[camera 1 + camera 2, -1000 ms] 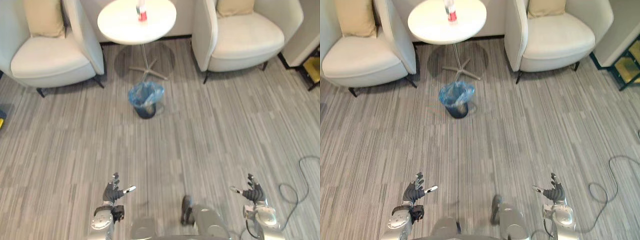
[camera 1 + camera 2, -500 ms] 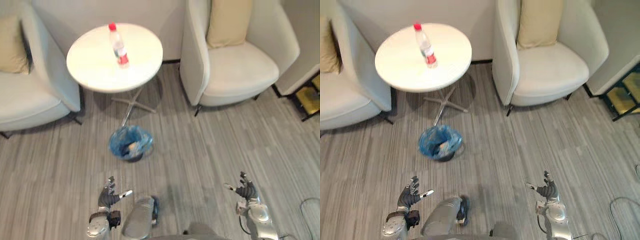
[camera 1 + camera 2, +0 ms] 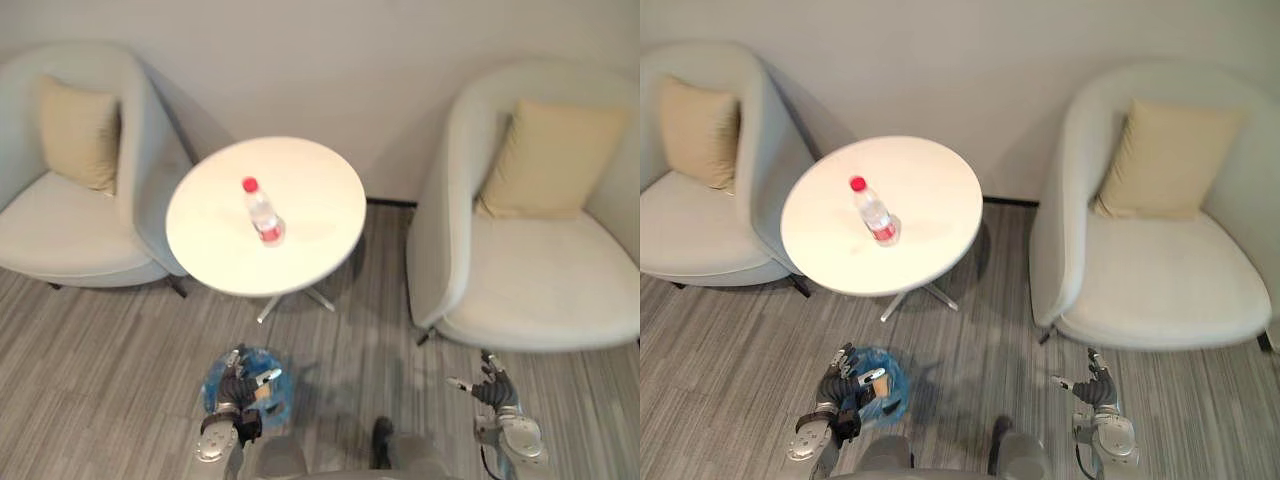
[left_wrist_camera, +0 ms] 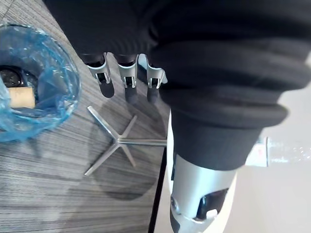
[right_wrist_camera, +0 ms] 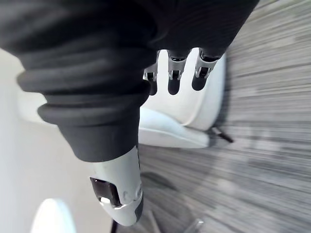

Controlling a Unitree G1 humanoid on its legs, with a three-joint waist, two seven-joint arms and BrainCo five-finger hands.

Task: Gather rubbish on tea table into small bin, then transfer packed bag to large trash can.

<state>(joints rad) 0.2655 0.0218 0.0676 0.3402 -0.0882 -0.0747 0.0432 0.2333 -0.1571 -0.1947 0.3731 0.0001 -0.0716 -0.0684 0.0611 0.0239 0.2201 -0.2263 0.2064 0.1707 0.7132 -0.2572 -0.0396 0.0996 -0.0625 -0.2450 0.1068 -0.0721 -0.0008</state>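
The bottle (image 3: 262,212) stands mid-frame on the table (image 3: 315,205). The left hand (image 3: 238,390) and right hand (image 3: 492,392) hang relaxed, empty, at the bottom. Better to grasp it mid-body, so it does not topple.

Glossy white table (image 3: 315,185), clear plastic bottle (image 3: 263,214)
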